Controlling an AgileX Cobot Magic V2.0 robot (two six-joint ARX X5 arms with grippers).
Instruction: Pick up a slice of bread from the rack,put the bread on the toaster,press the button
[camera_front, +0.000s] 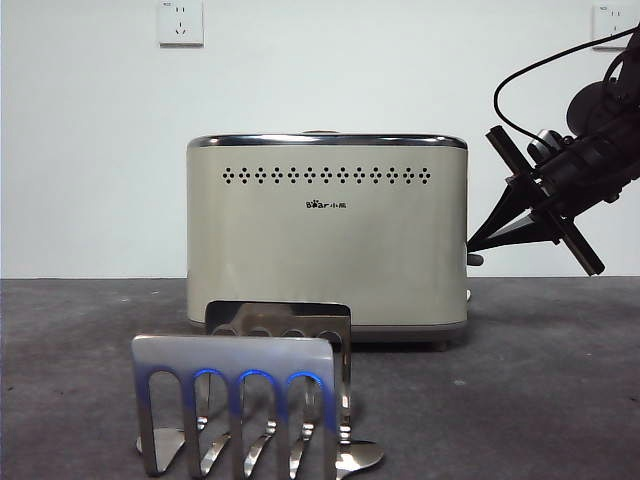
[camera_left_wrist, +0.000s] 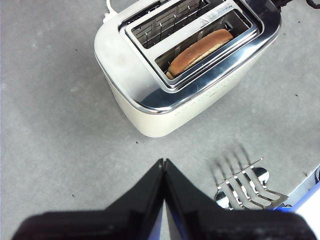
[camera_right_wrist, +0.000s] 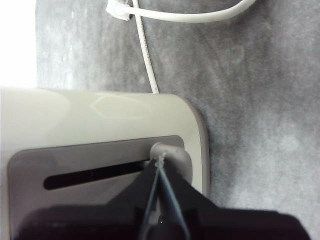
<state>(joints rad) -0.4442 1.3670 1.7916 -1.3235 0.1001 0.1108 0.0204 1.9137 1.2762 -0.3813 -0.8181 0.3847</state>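
The cream toaster (camera_front: 325, 240) stands mid-table. The slice of bread (camera_left_wrist: 200, 48) sits down in one of its top slots, brown crust up; the other slot is empty. The silver rack (camera_front: 235, 400) stands in front of the toaster with no bread in it, and it also shows in the left wrist view (camera_left_wrist: 245, 182). My right gripper (camera_front: 472, 245) is shut, with its tip against the grey button (camera_right_wrist: 172, 151) on the toaster's narrow side. My left gripper (camera_left_wrist: 163, 162) is shut and empty, held above the table near the toaster (camera_left_wrist: 150, 100) and the rack.
A white power cord (camera_right_wrist: 145, 55) runs from the toaster's end across the grey table. Wall sockets (camera_front: 180, 22) sit on the white wall behind. The right arm's body and cable fill the upper right of the front view.
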